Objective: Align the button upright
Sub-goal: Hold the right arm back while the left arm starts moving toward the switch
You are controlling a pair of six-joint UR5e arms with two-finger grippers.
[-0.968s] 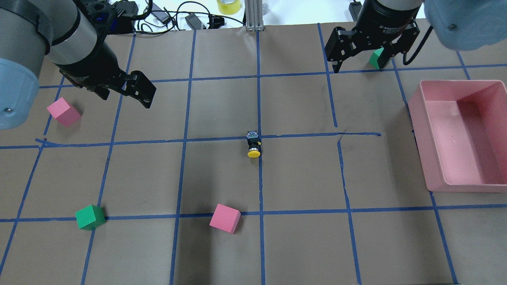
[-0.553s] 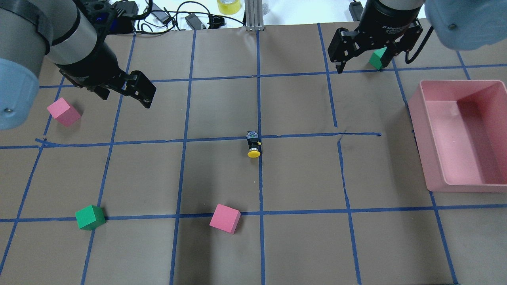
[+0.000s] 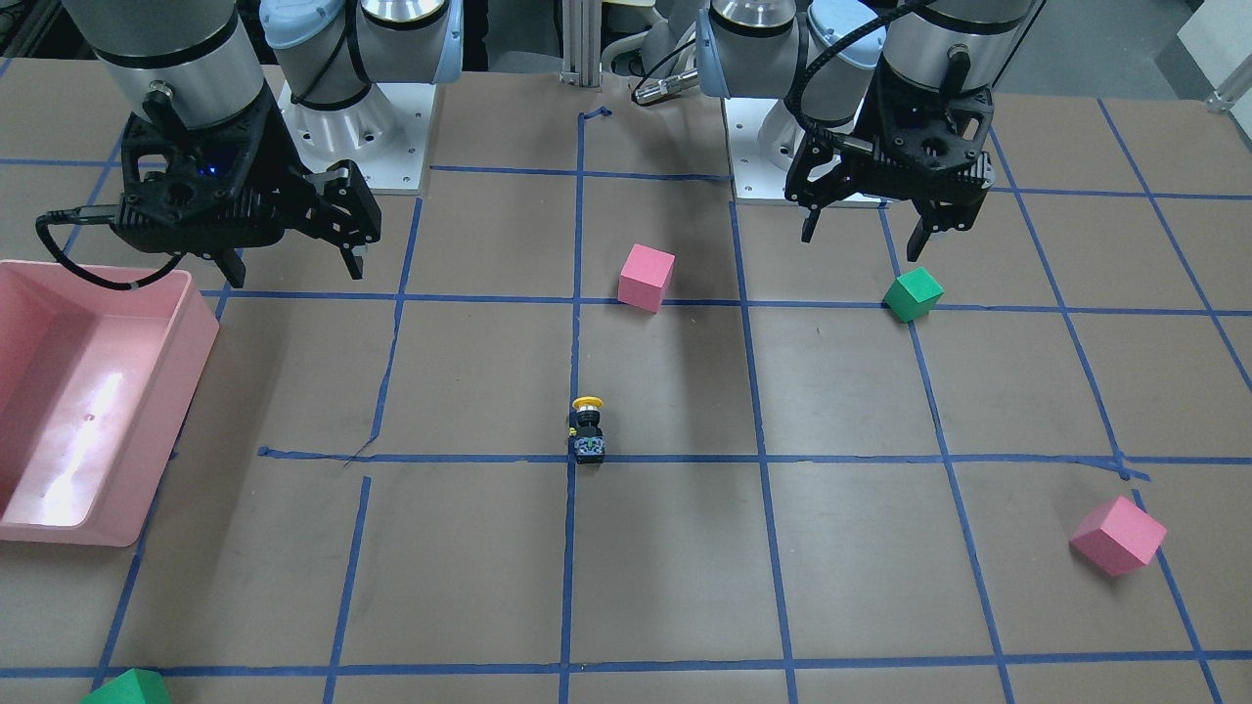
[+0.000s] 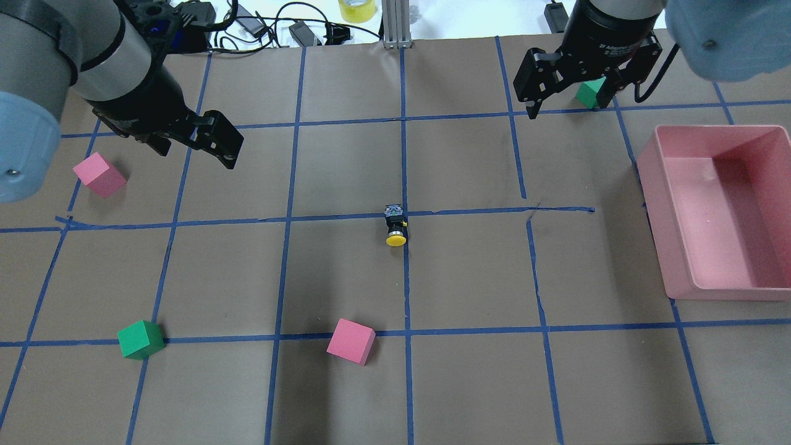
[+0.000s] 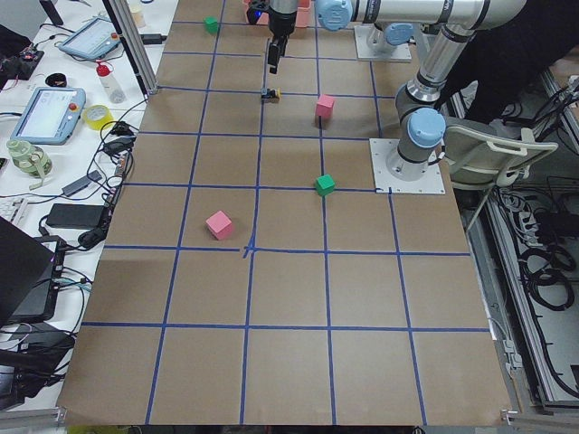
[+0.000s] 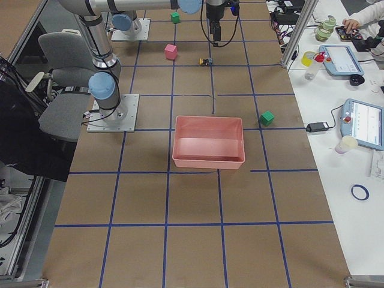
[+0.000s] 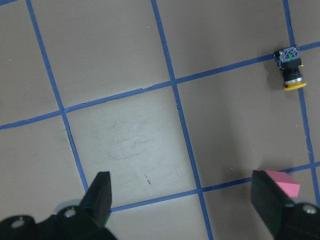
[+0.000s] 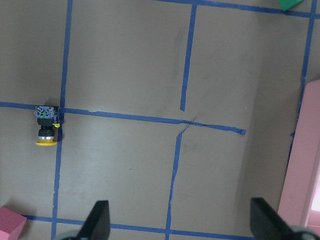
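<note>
Overhead view: button [image 4: 395, 226] on its side at frame ctr, long axis along vertical tape [image 4: 406, 278], cap toward bottom. Left gripper [image 4: 193, 147] upper left, right gripper [image 4: 571, 102] upper right. Both open, empty, approx equidistant.

**Where the six cams sit**

Overhead cam is behind the robot, looking forward and down. Front cam faces it from across, so sides flip. The two end cams stand well back and look along the whole brown paper-covered worktop [image 5: 289, 298]. Wrist cams point straight down, closer in; both catch the small yellow-capped push-button [image 7: 291, 70], which every other view shows too.
</note>
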